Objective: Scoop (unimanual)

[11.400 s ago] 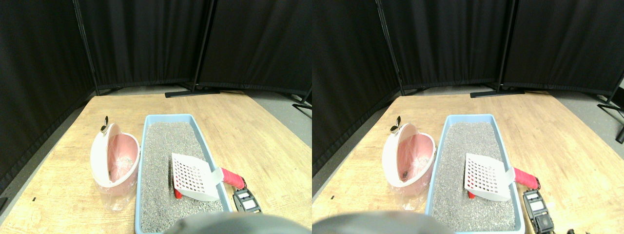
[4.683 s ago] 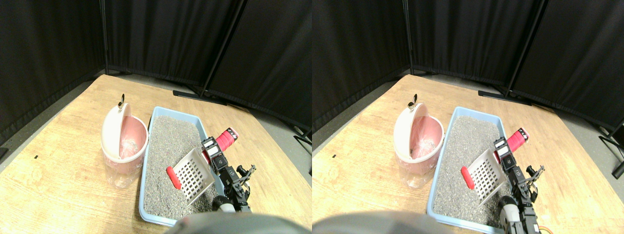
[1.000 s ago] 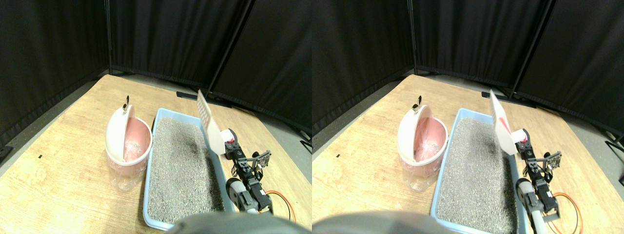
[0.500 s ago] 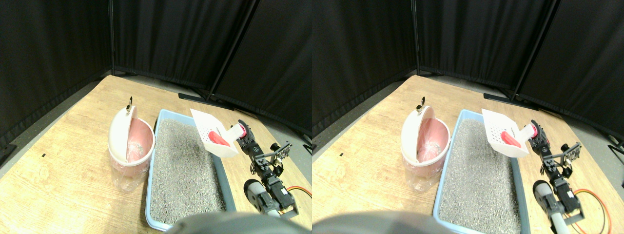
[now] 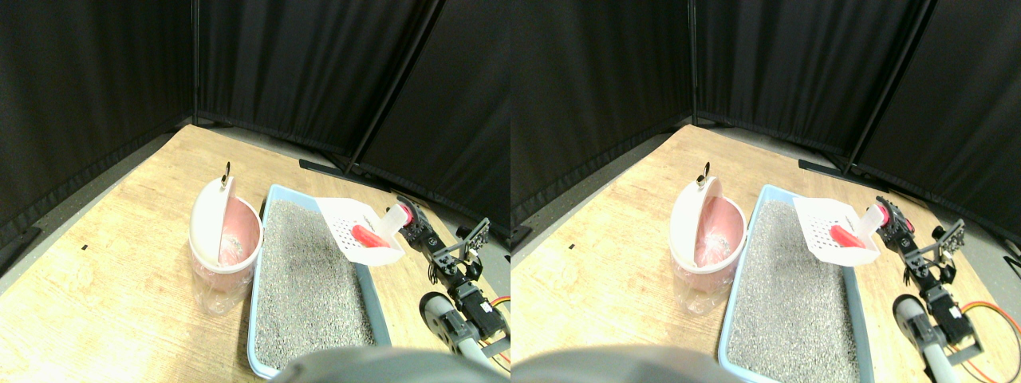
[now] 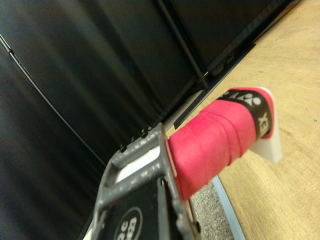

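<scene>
the fingers [image 5: 410, 223] are clenching the scoop's red handle [image 6: 215, 145], carrying the red piece [image 5: 368, 236] in the white scoop [image 5: 355, 229] above the litter tray [image 5: 315, 263], just left of them; tipping it into the pink bin [image 5: 226, 243] farther left is remaining.

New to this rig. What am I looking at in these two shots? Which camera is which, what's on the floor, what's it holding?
It is a four-legged robot working with an arm on its right leg.

The wide picture is one forward camera with two eyes, so it shows everything twice. The other picture comes from a camera on that arm, behind the right gripper, and is turned sideways.

On the wooden floor lies a light blue litter tray filled with grey litter. Beside it stands a pink bin with a plastic liner and its white lid tipped open.

The jaws are shut on the red wrapped handle of a white slotted scoop. The scoop is lifted above the tray's far end, with a red object lying in it.
</scene>
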